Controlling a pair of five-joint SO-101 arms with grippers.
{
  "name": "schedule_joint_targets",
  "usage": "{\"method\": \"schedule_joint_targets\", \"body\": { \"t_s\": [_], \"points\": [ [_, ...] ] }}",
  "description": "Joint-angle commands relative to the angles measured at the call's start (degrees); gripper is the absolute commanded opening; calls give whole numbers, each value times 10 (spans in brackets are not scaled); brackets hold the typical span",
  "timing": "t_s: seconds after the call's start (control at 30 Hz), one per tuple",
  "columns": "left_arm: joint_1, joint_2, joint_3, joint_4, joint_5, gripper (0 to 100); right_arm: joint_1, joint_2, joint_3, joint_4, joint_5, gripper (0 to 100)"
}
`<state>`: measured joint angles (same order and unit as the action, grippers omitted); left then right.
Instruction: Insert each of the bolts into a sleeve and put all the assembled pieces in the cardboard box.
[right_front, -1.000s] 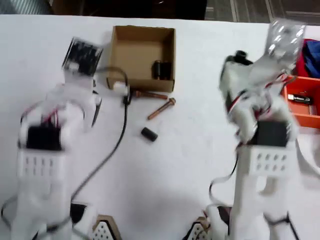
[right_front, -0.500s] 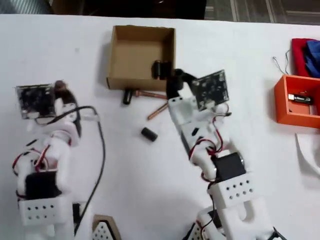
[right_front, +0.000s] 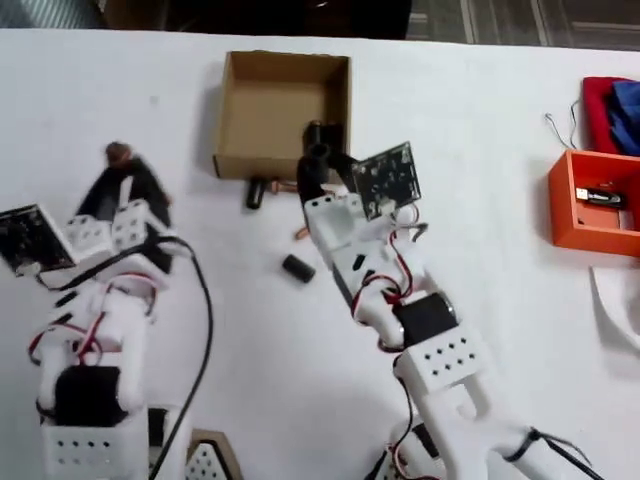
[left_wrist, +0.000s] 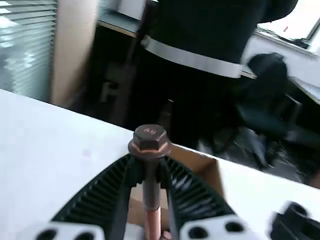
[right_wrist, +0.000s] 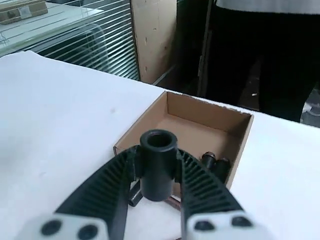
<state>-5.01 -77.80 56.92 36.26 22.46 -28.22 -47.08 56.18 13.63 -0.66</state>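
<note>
Clamping hex copper bolt (left_wrist: 149, 145): left claw (left_wrist: 149, 167); tubular sleeve (right_wrist: 158, 167): right claw (right_wrist: 157, 154).

Right hand (right_front: 316, 166) swung its sleeve (right_wrist: 158, 170) toward the box (right_front: 262, 166); left hand (right_front: 122, 176) turned its bolt (left_wrist: 149, 146).

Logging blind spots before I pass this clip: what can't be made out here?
High view: the bolts by the cardboard box lie partly under the right arm, so their count is unclear.
Right wrist view: the dark pieces in the box are too small to show whether bolts sit inside.
Left wrist view: the held bolt's shank end is cut off by the picture's edge.
</note>
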Motion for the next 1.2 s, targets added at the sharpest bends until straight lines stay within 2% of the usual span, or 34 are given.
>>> {"method": "schedule_joint_targets", "body": {
  "t_s": [0.0, 0.13, 0.27, 0.4, 0.6, 0.83, 1.17],
  "points": [
    [55, 34, -30, -18, 33, 27, 0, 2, -3, -15, -22, 23],
    [62, 86, -101, -16, 83, 27, -3, -3, -1, -11, -22, 23],
    [67, 138, -198, 38, 101, 27, 2, -22, -1, -10, -4, 23],
    [113, 173, -295, 88, 98, 27, -2, -63, 22, -15, 79, 23],
    [198, 254, -367, 91, 97, 27, -3, -86, 29, -15, 86, 23],
    [225, 367, -446, 91, 32, 27, -2, -75, 29, -15, 86, 23],
    [225, 378, -453, 80, 3, 27, -6, -75, 28, -15, 87, 23]
  ]
}}
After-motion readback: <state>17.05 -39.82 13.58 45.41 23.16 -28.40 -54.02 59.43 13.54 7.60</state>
